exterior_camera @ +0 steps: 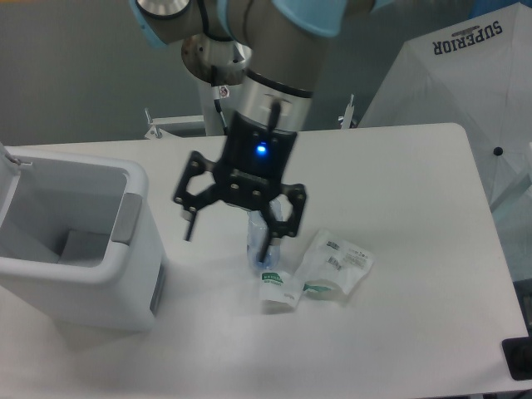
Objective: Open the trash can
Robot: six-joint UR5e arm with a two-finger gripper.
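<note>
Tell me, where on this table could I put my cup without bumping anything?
Bare room lies along the table's right side, right of the packets, and across the far strip behind the arm. The front edge below the packets is also free. It is crowded mid-table, where the open pincer hangs over the bottle, and at left, where the open trash can stands.

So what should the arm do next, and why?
Probably just lift away and stop. The trash can already stands open, its inside showing and the lid tipped up at its left. The gripper hangs open and empty over the bottle.
</note>
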